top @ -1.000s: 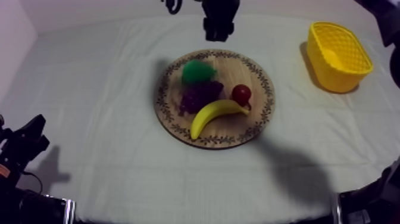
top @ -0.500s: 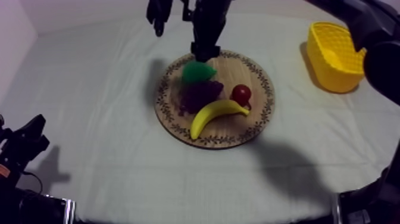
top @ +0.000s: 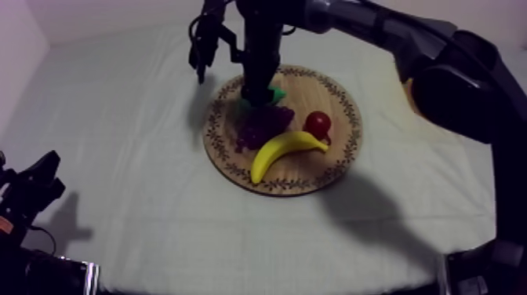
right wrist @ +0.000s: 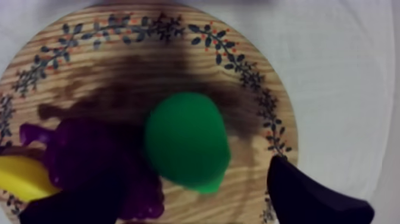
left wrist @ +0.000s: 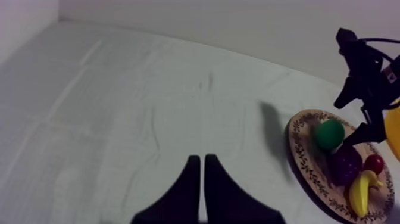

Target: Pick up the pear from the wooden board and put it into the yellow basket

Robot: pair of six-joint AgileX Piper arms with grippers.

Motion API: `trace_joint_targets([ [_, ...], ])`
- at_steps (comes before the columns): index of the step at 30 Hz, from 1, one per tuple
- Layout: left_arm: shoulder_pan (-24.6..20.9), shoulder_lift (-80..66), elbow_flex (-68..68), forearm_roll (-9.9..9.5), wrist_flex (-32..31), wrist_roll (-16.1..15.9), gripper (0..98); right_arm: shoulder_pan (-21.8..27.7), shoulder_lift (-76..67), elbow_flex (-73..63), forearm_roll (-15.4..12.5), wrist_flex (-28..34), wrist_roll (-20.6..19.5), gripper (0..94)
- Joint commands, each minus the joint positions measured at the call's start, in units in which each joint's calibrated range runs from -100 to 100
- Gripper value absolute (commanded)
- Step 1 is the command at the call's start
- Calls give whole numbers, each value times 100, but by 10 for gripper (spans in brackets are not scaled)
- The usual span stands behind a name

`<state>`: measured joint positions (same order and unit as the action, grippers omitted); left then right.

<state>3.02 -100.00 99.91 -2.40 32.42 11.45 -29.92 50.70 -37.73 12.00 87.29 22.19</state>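
Observation:
The green pear (top: 274, 96) lies on the far part of the round wooden board (top: 345, 153), against the purple grapes (top: 263, 125). My right gripper (top: 257, 88) hangs right over the pear, reaching in from the upper right. In the right wrist view its black fingers (right wrist: 309, 196) stand apart on either side of the pear (right wrist: 187, 143), not touching it. The left wrist view has the right gripper (left wrist: 363, 131) next to the pear (left wrist: 329, 134). My left gripper (top: 35, 188) rests at the near left, its fingers (left wrist: 199, 184) together over bare cloth.
A banana (top: 286, 149) and a small red fruit (top: 318, 123) lie on the board's near half. My right arm (top: 439, 71) crosses the far right of the table and covers the yellow basket there; an edge of the basket (left wrist: 393, 128) shows beyond the board.
My right arm has swung in from the far edge and come down over the pear, now covering the basket in the top view. The left arm has not moved.

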Motion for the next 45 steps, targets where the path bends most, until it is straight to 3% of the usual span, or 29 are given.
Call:
trace_joint_targets([
  [1, -1, 0, -2, -2, 0, 0, 1, 7, 211, -158, 10, 2, -14, 794],
  [23, -1, 0, -2, -2, 0, 0, 1, -10, 822, -522, 107, -207, -133, 372],
  [31, -1, 0, -2, -2, 0, 0, 1, 7, 347, -401, 142, -161, -158, 345],
  [45, -1, 0, -2, -2, 0, 0, 1, 76, -1769, 186, 74, 431, -84, 332],
])
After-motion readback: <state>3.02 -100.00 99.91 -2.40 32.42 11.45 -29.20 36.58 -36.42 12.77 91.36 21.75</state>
